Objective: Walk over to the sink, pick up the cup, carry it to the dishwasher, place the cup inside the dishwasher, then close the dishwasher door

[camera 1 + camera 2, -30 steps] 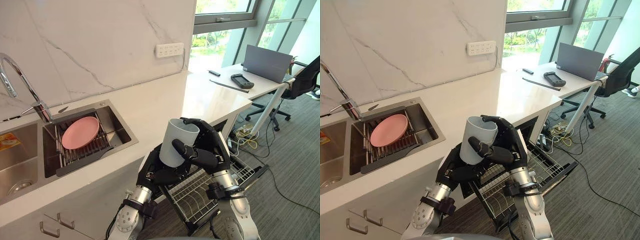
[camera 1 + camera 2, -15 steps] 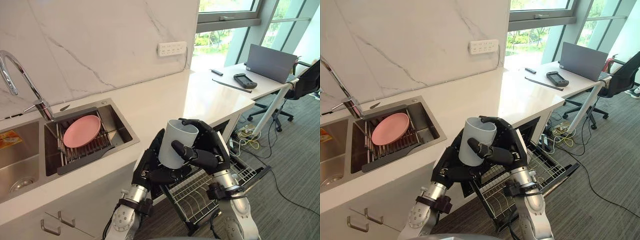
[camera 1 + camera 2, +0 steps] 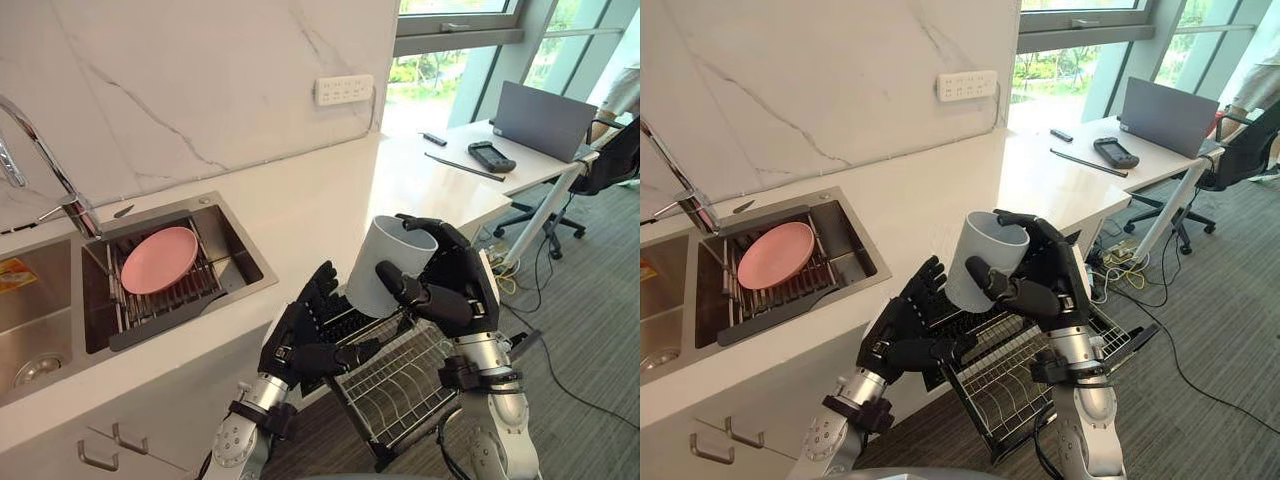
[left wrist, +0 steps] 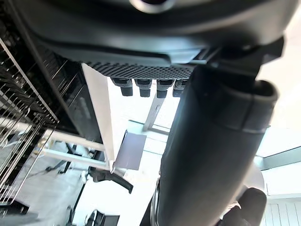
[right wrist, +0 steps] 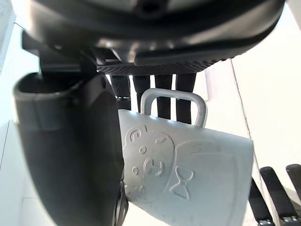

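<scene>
My right hand point(image 3: 452, 298) grips the cup point(image 3: 392, 262) — fingers and thumb curled round its embossed, pale grey wall, mouth up, long axis a little tilted. The dishwasher rack point(image 3: 400, 385), thin metal wire, lies just below this hand. My left hand point(image 3: 305, 338) hangs lower beside it — fingers spread, holding nothing.
</scene>
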